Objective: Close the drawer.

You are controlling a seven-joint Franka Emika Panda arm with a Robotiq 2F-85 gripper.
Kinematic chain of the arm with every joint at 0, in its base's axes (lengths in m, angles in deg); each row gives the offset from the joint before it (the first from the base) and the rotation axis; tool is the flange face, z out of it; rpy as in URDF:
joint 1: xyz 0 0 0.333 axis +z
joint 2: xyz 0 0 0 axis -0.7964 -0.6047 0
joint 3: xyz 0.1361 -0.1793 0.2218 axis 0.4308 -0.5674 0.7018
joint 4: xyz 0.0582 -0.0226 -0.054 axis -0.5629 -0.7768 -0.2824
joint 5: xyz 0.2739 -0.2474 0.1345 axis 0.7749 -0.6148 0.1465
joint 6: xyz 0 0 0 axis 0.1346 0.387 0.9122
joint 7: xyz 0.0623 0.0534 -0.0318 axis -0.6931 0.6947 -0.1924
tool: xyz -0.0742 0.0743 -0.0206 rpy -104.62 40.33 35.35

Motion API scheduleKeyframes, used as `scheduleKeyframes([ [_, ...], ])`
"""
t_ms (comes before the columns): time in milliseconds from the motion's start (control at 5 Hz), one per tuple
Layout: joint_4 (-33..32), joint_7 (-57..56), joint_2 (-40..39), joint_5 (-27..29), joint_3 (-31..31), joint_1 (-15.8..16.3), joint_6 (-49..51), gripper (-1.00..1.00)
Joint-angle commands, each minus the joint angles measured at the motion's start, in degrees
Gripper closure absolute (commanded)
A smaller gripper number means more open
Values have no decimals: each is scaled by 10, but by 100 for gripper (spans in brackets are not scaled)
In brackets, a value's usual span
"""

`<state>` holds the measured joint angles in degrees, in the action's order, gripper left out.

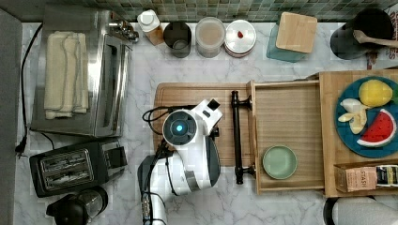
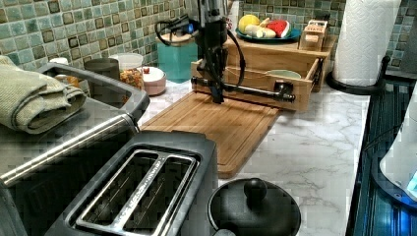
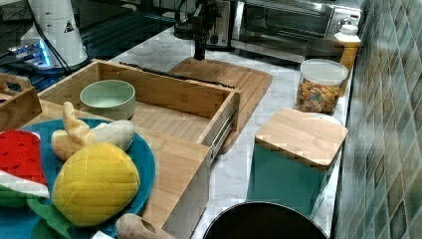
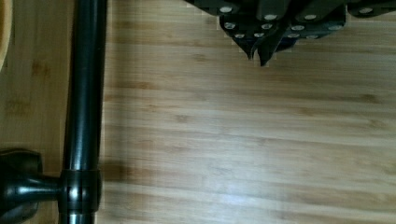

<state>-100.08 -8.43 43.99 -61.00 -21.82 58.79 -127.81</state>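
Table [image 1: 187,51]: white marble, grey veining. Cutting board [image 1: 197,93]: flat bamboo, rounded corners, edge groove, lying on table. Drawer [image 1: 288,112]: shallow bamboo tray, low walls, pulled fully out over board's far end; round pale-green bowl [image 1: 279,162] inside. Handle [image 1: 236,136]: long black bar, two posts. Tool [image 4: 261,53]: black fingertips pinched together, holding nothing, over board just beside handle.

Seemingly "STASH" on the small cardboard tea box [image 1: 360,178] beside the drawer.
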Motion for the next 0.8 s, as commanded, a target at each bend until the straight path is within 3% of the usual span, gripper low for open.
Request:
scheduleKeyframes([
  [200, -12, -62, -6, -4, -29, -35, -43, 100],
  [800, -3, -154, -17, 29, -81, -52, -65, 100],
])
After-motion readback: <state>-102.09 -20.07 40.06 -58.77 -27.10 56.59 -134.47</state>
